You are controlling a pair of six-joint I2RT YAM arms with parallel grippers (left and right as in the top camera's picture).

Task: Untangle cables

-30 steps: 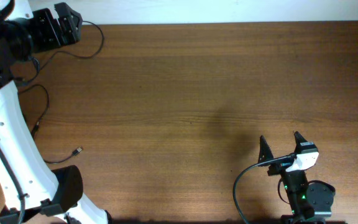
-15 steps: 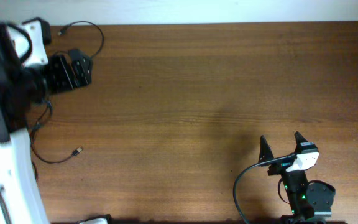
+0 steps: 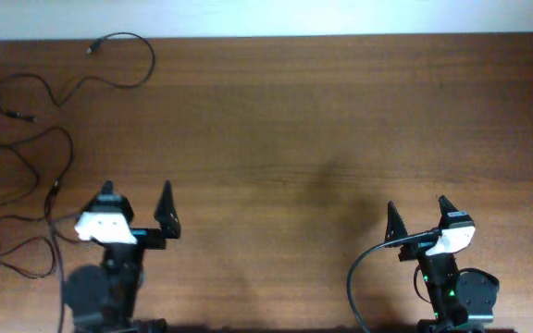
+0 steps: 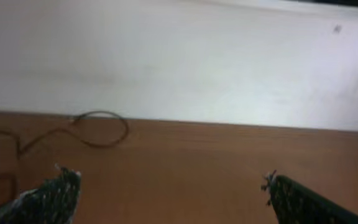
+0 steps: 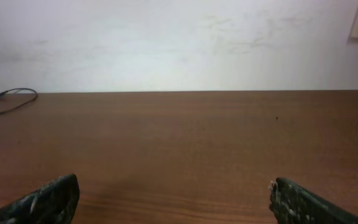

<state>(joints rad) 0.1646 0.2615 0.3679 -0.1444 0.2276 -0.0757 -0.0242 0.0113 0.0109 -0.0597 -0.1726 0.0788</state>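
Thin black cables lie as separate wavy strands on the left of the wooden table. One cable loops along the far left edge. A second cable curves below it, and a third cable lies at the left front. My left gripper is open and empty, just right of these strands near the front edge. Its wrist view shows the far cable loop ahead. My right gripper is open and empty at the front right; its jaws also show in the right wrist view, with a cable end far left.
The brown wooden table ends at a white wall along its far edge. A thicker black arm cable curves beside the right arm's base.
The left arm has swung back from the far left corner to the front left and no longer covers the cables. The right arm has not moved.
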